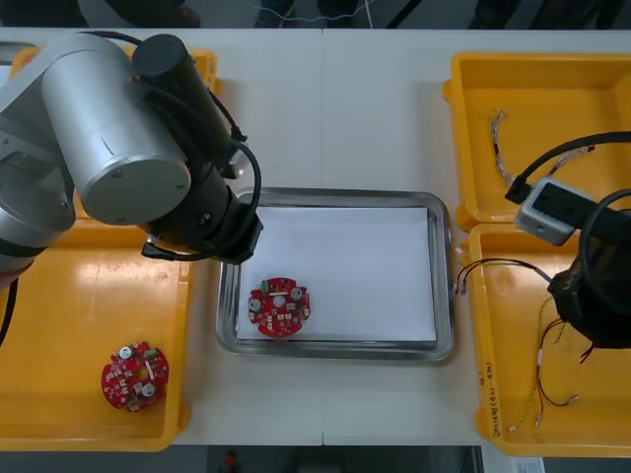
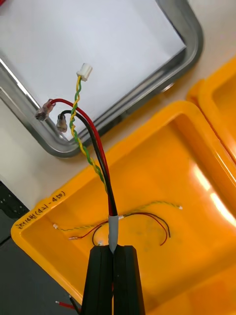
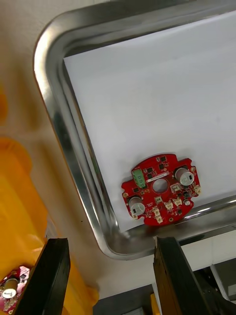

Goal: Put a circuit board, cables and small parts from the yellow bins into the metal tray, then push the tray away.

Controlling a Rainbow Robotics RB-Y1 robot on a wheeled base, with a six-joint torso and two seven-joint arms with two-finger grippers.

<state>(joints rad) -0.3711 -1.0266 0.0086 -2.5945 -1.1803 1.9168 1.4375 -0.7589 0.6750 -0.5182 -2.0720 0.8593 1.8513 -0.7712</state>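
Bright even light, glare on metal tray [image 3: 56,118]

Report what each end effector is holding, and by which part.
Right end effector: shut on the red, black and yellow-green cable, by its grey sleeve. Left end effector: open, empty, above the tray corner.

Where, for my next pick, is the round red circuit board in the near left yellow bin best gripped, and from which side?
Probably across its rim, straight down: the round red circuit board lies flat on the yellow bin's floor, clear of its walls. The open left claw hovers by the metal tray's corner; the right claw grips multicoloured cables.
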